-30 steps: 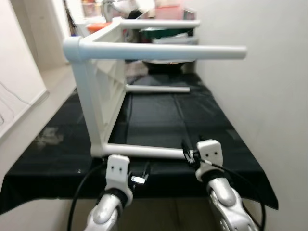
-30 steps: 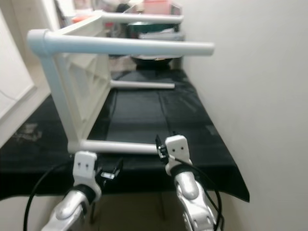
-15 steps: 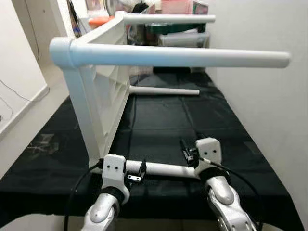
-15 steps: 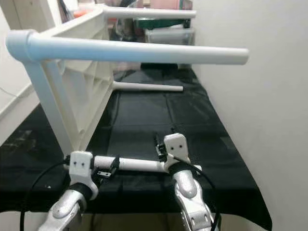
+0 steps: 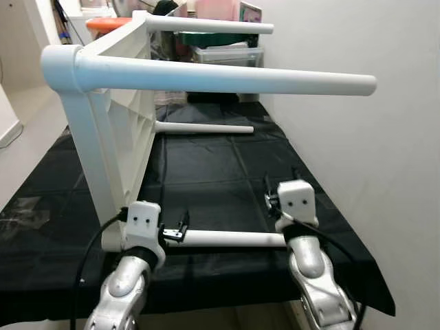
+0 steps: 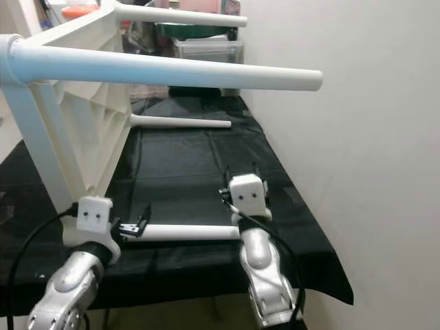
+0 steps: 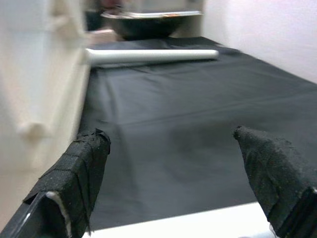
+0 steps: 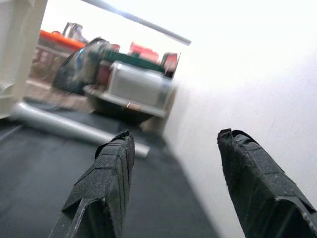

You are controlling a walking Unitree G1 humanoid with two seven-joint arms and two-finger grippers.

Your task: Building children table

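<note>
The white table (image 5: pixel 113 130) lies on its side on a black cloth (image 5: pixel 206 165), its four legs pointing at the wall (image 5: pixel 357 137). The lowest leg (image 5: pixel 230 238) rests on the cloth near the front edge. The left gripper (image 7: pixel 183 178) hangs just over it near the tabletop end, fingers spread wide, holding nothing. The right gripper (image 8: pixel 176 183) — also wide open and empty — sits by the leg's free end. Bins (image 5: pixel 220 51) stand beyond.

Quantities: one white table frame (image 5: pixel 117 124) lying on its side, carrying four white legs (image 5: pixel 227 77). One black cloth (image 5: pixel 206 172). One clear storage bin (image 5: pixel 223 53). Two grippers: left gripper (image 5: pixel 180 228), right gripper (image 5: pixel 269 199).
</note>
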